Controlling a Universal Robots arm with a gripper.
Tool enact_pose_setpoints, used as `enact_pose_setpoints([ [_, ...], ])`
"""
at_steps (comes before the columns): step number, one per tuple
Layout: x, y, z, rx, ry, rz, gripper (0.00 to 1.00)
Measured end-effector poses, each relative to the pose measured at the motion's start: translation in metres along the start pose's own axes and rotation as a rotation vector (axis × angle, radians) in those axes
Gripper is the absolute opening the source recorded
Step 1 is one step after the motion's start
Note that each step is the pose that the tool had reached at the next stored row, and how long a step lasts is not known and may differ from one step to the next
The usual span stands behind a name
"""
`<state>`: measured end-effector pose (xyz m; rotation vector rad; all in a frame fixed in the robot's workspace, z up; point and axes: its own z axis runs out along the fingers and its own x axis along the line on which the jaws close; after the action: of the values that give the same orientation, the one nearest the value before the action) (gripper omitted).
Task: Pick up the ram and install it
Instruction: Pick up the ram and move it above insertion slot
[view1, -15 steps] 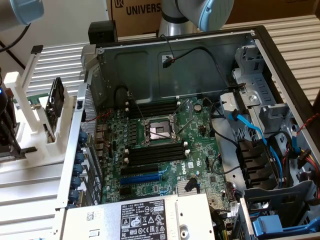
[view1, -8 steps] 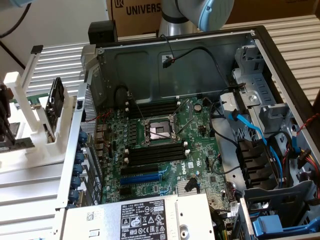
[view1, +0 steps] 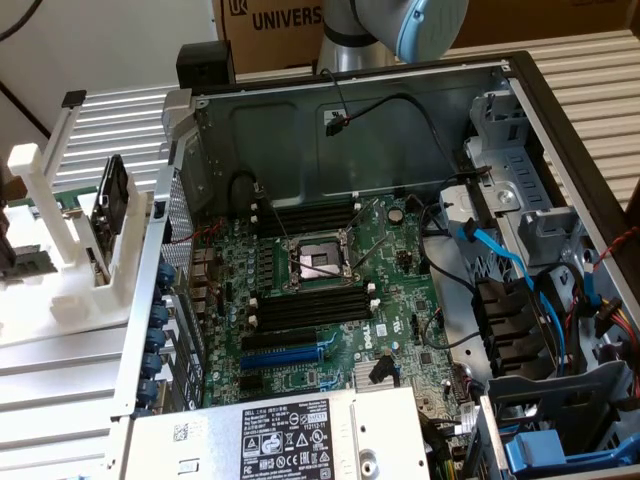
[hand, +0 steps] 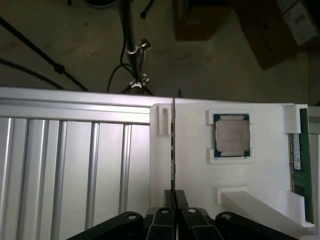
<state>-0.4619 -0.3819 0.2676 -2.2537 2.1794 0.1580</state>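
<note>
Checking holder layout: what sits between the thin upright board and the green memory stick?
In the wrist view, a processor chip in a recess of the white holder lies between the thin upright board, which the pincer grips, and the memory stick.

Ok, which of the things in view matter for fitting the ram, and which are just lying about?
Job: claw; ram standing on edge in line with it; white holder; black memory slots.
Lying about: processor chip; second green stick; blue expansion slot; power supply; cardboard box.
</note>
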Motion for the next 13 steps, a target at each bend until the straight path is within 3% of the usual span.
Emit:
enact_pose_setpoints([
  [13, -0.004, 0.0038, -0.059, 0.0009, 0.0015, 0.015, 0.12],
])
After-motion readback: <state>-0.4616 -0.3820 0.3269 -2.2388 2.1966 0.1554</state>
